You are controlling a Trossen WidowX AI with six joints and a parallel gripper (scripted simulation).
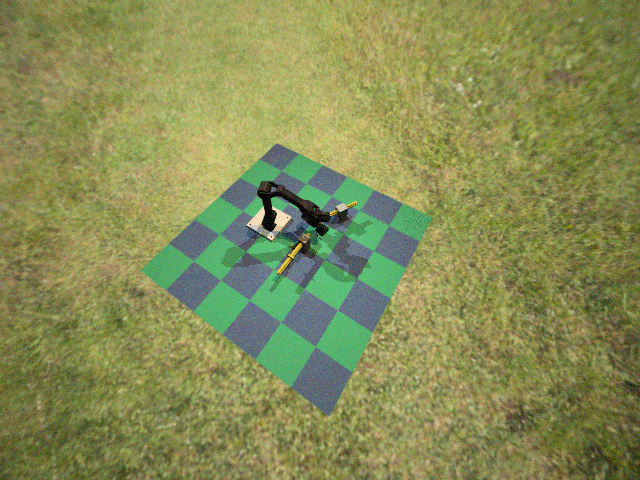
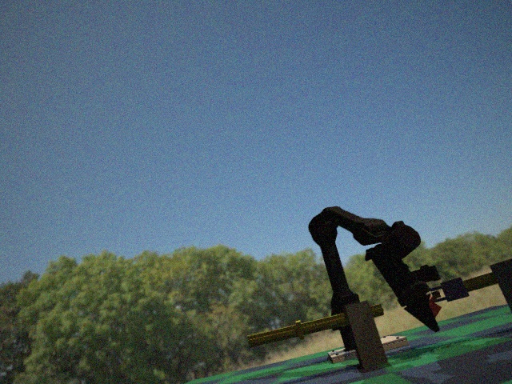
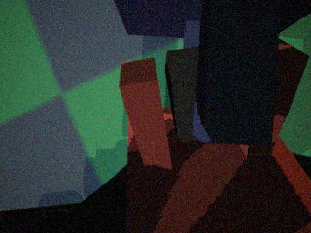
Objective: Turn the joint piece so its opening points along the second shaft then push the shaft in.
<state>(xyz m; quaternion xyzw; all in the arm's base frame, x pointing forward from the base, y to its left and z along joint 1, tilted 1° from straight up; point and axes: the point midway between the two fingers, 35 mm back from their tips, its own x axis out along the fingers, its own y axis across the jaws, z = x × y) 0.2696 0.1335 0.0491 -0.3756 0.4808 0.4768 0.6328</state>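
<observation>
The red joint piece (image 2: 434, 306) (image 3: 146, 121) is on the blue end part (image 2: 454, 289) (image 3: 157, 16) of the first yellow shaft (image 1: 351, 206) (image 2: 479, 282). That shaft runs through the fixed block (image 1: 341, 211) (image 2: 502, 277). My gripper (image 1: 322, 230) (image 2: 434, 326) points down at the joint piece and is shut on it. The fingers hide much of it, and the exact direction of its opening is unclear. The second yellow shaft (image 1: 285, 263) (image 2: 274, 334), with a collar, lies through the second block (image 1: 305, 246) (image 2: 366, 337). Its near end is apart from the joint piece.
The pale base plate (image 1: 283, 219) (image 2: 398, 341) of the arm stands behind the second block. The green and grey checkered mat (image 1: 284, 346) (image 3: 29, 160) lies under everything, with grass around it. The arm arches over from its base to the joint piece.
</observation>
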